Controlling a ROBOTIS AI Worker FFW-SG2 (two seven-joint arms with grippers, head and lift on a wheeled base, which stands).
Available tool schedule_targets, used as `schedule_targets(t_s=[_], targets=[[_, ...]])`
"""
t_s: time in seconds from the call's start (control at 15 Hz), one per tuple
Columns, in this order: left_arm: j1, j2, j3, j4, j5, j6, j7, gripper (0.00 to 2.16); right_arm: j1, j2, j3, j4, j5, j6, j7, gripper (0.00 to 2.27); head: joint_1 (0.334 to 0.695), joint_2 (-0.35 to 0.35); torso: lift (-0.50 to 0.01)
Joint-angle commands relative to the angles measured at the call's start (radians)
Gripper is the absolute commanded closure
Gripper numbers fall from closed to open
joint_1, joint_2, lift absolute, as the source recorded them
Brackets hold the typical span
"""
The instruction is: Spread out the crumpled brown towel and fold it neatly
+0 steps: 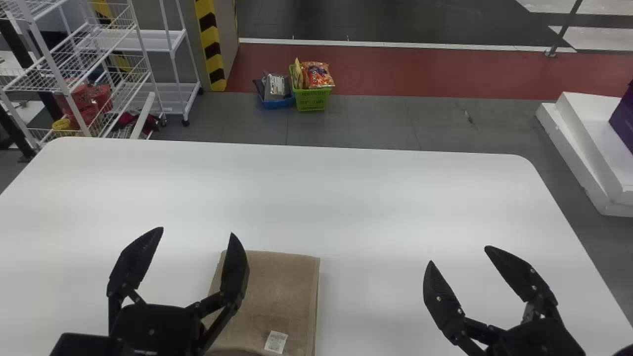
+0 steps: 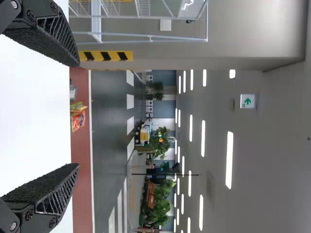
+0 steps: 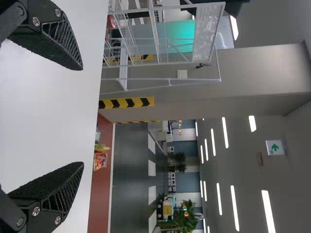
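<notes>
Two black grippers stand wide open over a white table (image 1: 346, 198), and from my place in the room I see nothing between the fingers of either. The brown towel (image 1: 284, 291) lies on the table's near part, left of center, flat and folded into a neat, roughly rectangular stack. Layered edges run down its right side, and a pale label (image 1: 276, 342) shows on its upper face toward the near end. The left gripper (image 1: 197, 231) is at the near left, one finger crossing in front of the towel's left edge. The right gripper (image 1: 459, 253) is at the near right, well apart from the cloth, its fingers spread.

Beyond the table, a white wire rack (image 1: 64, 91) stands at the far left beside a yellow-and-black striped pillar (image 1: 212, 49). Farther right on the floor, a green basket (image 1: 311, 100) of packets sits just beside a blue one (image 1: 278, 104). White slabs (image 1: 593, 133) are stacked to the right.
</notes>
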Motion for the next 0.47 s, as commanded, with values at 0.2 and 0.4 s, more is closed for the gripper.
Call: schedule_targets(t_s=[0.2,0.4], targets=[[-0.003,0.0,-0.001,-0.002,0.0,0.004,-0.001,0.09,-0.001,0.001,0.004,0.0,0.0,-0.004,0.0,0.13,0.695,-0.031,-0.126],[-0.003,0.0,0.001,-0.002,0.0,0.007,-0.001,0.09,-0.003,0.001,0.004,0.0,0.0,-0.004,-0.001,0.13,0.695,-0.029,-0.126]])
